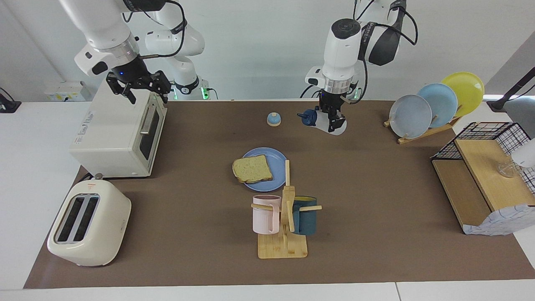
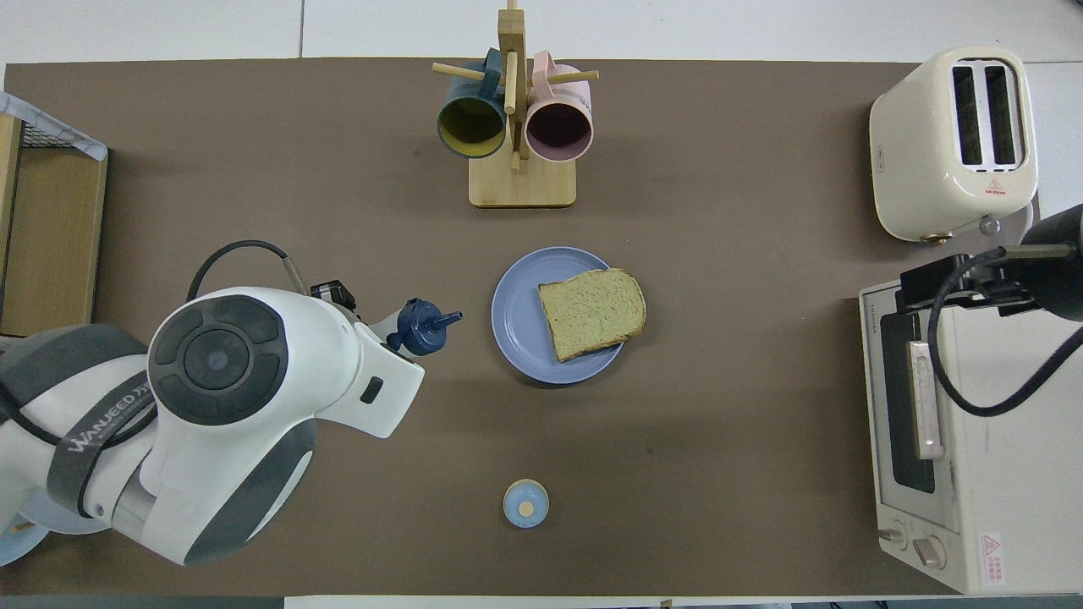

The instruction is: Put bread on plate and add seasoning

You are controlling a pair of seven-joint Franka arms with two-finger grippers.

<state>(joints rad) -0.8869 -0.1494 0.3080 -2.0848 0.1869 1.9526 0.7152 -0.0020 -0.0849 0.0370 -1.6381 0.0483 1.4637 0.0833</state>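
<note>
Brown matting covers the surface (image 1: 376, 175), where the bread (image 1: 252, 169) lies on the blue plate (image 1: 276, 159). Up in the air, the left claw (image 1: 333, 121) grips the tilted seasoning (image 1: 318, 120). Over the toaster oven (image 1: 115, 129), the right claw (image 1: 144, 88) hangs open.

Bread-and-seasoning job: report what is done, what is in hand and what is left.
Done: the bread lies on the blue plate, one corner over the rim. In hand: the left pincer is shut on the seasoning bottle, tilted, in the air above the mat, not over the plate. The right pincer hangs open above the toaster oven, waiting. Left: bring the bottle over the bread and season it.
</note>
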